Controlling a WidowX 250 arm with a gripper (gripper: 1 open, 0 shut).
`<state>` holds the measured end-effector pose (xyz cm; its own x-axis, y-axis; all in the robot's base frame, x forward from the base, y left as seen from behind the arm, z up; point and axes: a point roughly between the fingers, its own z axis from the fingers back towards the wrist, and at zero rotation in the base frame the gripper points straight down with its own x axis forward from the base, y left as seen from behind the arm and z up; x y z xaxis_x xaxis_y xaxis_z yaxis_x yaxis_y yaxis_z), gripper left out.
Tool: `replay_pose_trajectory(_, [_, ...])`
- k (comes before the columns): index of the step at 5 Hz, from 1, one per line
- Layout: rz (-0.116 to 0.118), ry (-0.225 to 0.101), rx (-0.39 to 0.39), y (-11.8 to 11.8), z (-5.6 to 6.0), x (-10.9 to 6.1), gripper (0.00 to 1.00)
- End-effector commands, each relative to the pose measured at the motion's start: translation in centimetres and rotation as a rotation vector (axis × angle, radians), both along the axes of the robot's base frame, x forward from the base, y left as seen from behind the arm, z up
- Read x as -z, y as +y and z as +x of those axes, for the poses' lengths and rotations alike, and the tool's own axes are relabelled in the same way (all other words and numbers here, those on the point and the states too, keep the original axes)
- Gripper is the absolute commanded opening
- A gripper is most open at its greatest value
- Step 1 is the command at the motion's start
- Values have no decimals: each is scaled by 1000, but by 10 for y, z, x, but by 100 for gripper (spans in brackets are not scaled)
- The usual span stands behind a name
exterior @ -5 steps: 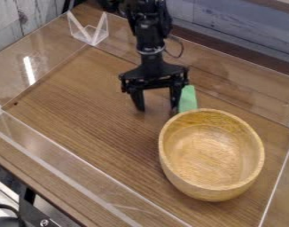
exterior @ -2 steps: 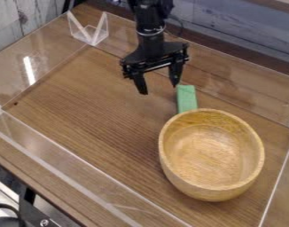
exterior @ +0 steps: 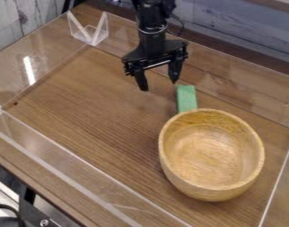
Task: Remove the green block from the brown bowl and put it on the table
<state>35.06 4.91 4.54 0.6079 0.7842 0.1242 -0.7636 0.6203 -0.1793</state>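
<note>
Wood-grained bench [exterior: 76, 115] lay beneath everything. Toward its near right corner, the brown bowl [exterior: 211, 156] sat bare inside. Just beyond its rim, the green block [exterior: 186, 99] lay on the wood, so the task looked done. Farther back, the hand [exterior: 158, 78], spread wide, had drawn away toward the far edge.

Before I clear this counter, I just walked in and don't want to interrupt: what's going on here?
A robot arm is working on the table. Its gripper is open and holds nothing. The green block lies on the wood just beyond the brown bowl, out of it, so the removal looks done.
</note>
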Motion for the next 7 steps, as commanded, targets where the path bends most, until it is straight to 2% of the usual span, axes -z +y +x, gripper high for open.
replay_pose_trajectory(1, [22,-48,-79,5,13,-14,100])
replay_pose_trajectory(2, [31,-38,-143,4,15,-12,100])
replay_pose_trajectory(4, [39,-20,-74,-14,18,-5,100])
replay_pose_trajectory(6, [45,-4,-85,-1,27,-22,100])
replay_pose_trajectory(7, [48,8,-95,7,19,-13,100])
